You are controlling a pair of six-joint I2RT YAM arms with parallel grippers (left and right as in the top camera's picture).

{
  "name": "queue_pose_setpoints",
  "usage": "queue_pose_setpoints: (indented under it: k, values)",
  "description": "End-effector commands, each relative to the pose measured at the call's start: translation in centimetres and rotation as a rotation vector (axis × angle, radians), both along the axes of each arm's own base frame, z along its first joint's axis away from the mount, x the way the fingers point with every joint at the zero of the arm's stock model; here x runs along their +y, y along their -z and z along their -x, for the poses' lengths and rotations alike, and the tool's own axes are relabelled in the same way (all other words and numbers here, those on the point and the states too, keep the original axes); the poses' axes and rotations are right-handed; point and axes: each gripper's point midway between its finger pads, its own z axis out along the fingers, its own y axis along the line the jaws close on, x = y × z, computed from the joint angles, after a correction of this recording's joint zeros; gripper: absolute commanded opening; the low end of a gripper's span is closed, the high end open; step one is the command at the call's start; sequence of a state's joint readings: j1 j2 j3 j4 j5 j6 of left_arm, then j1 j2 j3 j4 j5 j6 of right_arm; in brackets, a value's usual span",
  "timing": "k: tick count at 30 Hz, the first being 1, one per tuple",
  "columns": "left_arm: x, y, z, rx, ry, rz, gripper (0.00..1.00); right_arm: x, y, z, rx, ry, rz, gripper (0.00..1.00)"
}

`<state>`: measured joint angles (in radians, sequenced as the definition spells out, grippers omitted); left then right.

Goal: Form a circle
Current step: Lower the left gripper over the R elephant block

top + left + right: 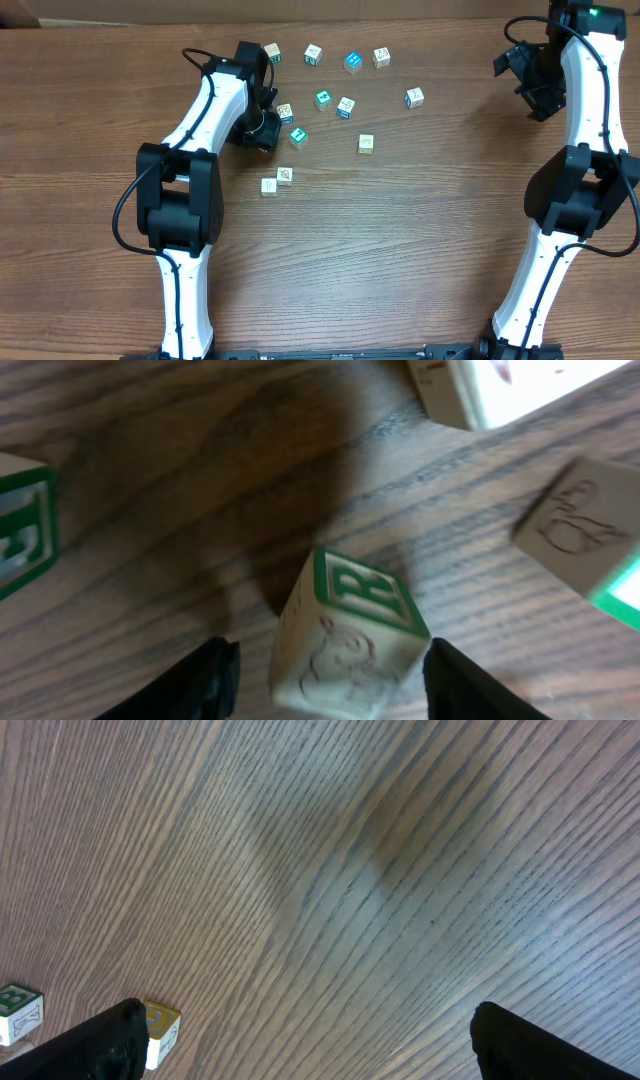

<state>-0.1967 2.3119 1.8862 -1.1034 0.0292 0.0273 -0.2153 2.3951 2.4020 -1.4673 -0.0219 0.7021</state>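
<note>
Several small wooden cubes lie in a loose scatter on the table [420,230]; no circle shows in any view. My left gripper [272,120] [330,685] sits low at the scatter's left side, open around a pale cube with a green-framed letter R [285,113] [350,635]. That cube rests on the wood, with a clear gap to the left finger [195,685] and its corner close to the right finger [465,685]. My right gripper [522,85] [310,1050] hangs wide open over bare wood at the far right, holding nothing.
Other cubes: a far row [313,54], teal-faced ones [352,62] [323,99], one at the right [414,97], a near pair [277,181]. In the left wrist view, a green-framed cube [20,530] and a pale one [580,525] flank the R cube.
</note>
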Motion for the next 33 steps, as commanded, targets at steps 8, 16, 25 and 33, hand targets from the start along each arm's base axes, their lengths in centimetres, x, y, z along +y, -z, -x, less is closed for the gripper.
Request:
queue_pose_setpoints:
  k: [8,16,25,33]
  values:
    - [-0.5,0.7,-1.0,-0.031,0.019,0.002,0.55,-0.2,-1.8,-0.3,-0.044,0.000,0.012,1.00]
    - [-0.5,0.7,-1.2,-0.040,0.017,0.004,0.39,-0.2,-1.8,-0.3,-0.044,0.000,0.012,1.00]
    - [-0.6,-2.0,-1.6,-0.070,0.000,0.011,0.37,-0.2,-1.8,-0.3,-0.044,0.000,0.012,1.00]
    - [-0.7,-8.2,-1.3,-0.167,0.001,0.032,0.33,-0.2,-1.8,-0.3,-0.044,0.000,0.012,1.00]
